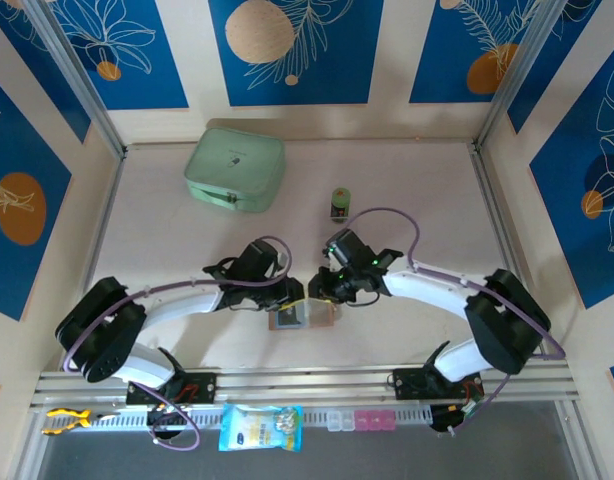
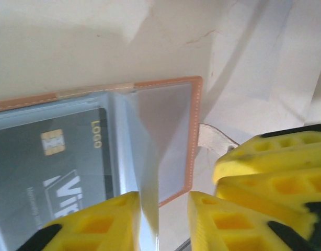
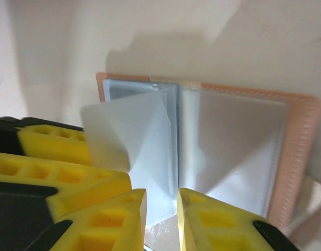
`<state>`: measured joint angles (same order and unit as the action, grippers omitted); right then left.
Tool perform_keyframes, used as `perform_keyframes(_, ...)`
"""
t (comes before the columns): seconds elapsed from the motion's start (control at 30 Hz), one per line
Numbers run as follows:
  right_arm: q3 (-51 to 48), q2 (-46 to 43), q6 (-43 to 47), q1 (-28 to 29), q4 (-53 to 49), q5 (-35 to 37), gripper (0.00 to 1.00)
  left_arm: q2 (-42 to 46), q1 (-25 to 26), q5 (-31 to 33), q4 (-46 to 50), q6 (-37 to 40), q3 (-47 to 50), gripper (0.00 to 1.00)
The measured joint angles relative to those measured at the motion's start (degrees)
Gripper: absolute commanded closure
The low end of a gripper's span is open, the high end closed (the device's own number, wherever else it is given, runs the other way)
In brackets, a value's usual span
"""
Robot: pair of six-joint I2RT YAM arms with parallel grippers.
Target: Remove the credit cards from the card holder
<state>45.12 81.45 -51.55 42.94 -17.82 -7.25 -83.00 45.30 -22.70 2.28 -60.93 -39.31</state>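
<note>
Okay, holder [image 1: 305,318] lies open and flat on the surface [image 1: 417,200], near the front edge, centre, between the two arms. Both left fingers [image 1: 291,297] and right fingers [image 1: 320,291] are down at its far side, tips close together.

Left wrist view: the holder's pinkish stitched rim frames clear sleeves. One dark grey card [image 2: 56,162] sits inside the left sleeve, with a gold chip and pale "LOGO" print, partly cut off by the frame edge. A clear leaf [image 2: 150,167] stands up from the spine and runs down into the gap between the left fingers. Those fingers are partly open and not clamped on it. The leaf is close to one finger; contact unclear. A tab [image 2: 213,138] sticks out of the holder's right edge, and the right fingers' yellow pads sit just beside it.

Right wrist view: the right fingers stand slightly apart, a narrow gap, nothing gripped between them. They hover over the holder's middle, at the clear sleeves. The leaf curls up on the left, next to the left fingers' yellow pad.

Elsewhere, a mint case [image 1: 235,168] sits far back left, well apart from the holder. A small green-black cylinder [image 1: 340,203] stands upright beyond the right fingers. A snack bag [image 1: 260,427] and small pink and clear boxes [image 1: 357,420] lie by the rail [image 1: 287,385] at the front.
</note>
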Motion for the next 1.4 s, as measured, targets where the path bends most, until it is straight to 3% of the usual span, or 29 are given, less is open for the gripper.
perform_keyframes(0.33,-4.1,-12.0,0.0,-6.4,-6.3,2.8,0.74,-7.4,3.1,-1.3,-0.1,1.5,-6.4,0.45)
perform_keyframes(0.57,-6.2,-15.8,0.0,-8.2,-7.5,2.7,0.73,-10.0,4.0,-1.5,-0.6,1.4,-8.0,0.4)
perform_keyframes(0.8,-6.8,-14.7,0.0,-8.1,-6.3,1.3,0.74,-9.1,3.8,-0.7,-0.4,1.5,-8.0,0.45)
perform_keyframes(1.2,-4.6,-6.6,0.0,-3.9,-2.1,-1.2,0.77,0.6,-0.3,3.7,3.0,3.0,-2.1,0.55)
perform_keyframes(1.4,-1.3,-1.7,0.0,-0.9,0.5,-2.3,0.79,3.9,-2.4,5.0,4.7,2.9,2.3,0.66)
